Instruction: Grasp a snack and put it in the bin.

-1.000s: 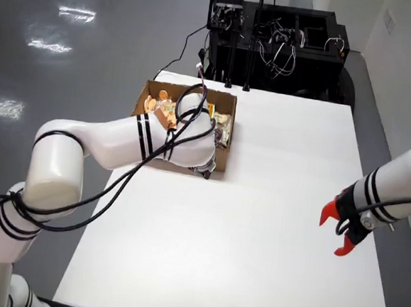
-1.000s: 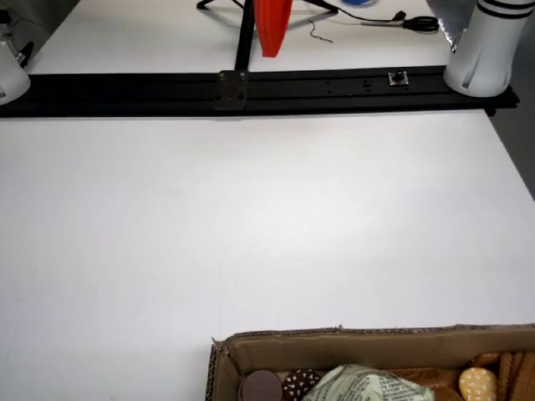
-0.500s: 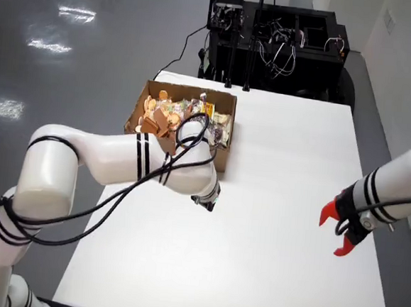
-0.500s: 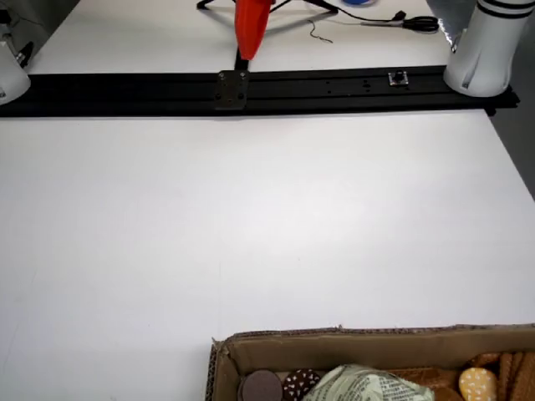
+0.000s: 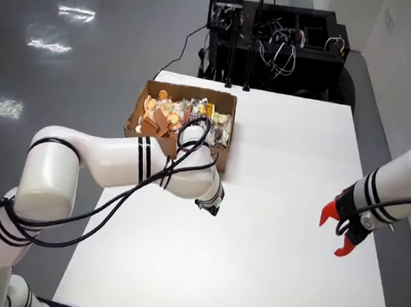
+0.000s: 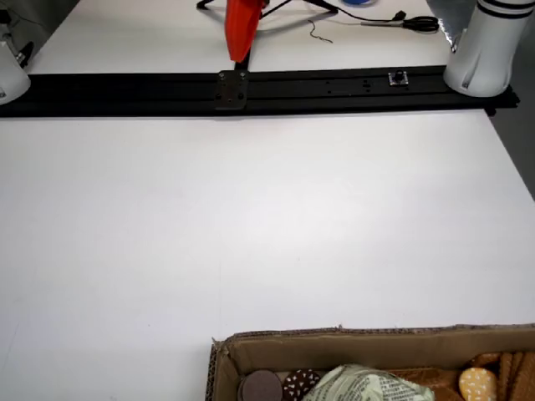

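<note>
A cardboard box (image 5: 141, 106) stands on the white table (image 5: 280, 202), toward its far left in the overhead view, and it is heaped with snacks (image 5: 176, 116): round biscuits, chocolate-coloured pieces and crinkled wrappers. The white arm (image 5: 119, 162) reaches across in front of the box, its wrist just beside the box's near corner. Its gripper (image 5: 208, 206) points down at the tabletop, mostly hidden by the wrist, so I cannot tell whether it is parted or closed. At the right edge a second arm (image 5: 395, 183) carries an orange-red claw (image 5: 342, 232). In the other view the box rim (image 6: 368, 338) sits at the bottom, with a wrapped snack (image 6: 368, 386) inside.
</note>
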Controlling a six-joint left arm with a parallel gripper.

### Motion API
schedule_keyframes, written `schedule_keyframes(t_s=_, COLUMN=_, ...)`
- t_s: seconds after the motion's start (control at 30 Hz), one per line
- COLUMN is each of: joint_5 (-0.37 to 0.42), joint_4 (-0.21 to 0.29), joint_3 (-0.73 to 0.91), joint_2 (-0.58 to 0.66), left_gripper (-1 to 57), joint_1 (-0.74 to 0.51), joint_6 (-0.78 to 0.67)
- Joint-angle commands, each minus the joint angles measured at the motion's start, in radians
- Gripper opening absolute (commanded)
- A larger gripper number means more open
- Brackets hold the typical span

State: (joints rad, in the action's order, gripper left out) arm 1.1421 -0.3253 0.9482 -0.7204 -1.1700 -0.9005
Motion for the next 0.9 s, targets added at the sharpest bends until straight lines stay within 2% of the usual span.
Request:
schedule_keyframes(t_s=0.03, joint_5=-0.038, joint_4=-0.001, joint_3=-0.007, joint_2=-0.003, left_gripper=1.1, joint_1=0.008, joint_6=-0.018)
schedule_keyframes(t_s=0.37, joint_5=-0.070, joint_4=0.006, joint_3=-0.013, joint_2=-0.006, left_gripper=3.2, joint_1=0.026, joint_6=-0.040)
schedule_keyframes(t_s=0.9, joint_5=-0.061, joint_4=0.026, joint_3=-0.014, joint_2=-0.008, left_gripper=4.2, joint_1=0.011, joint_6=-0.043)
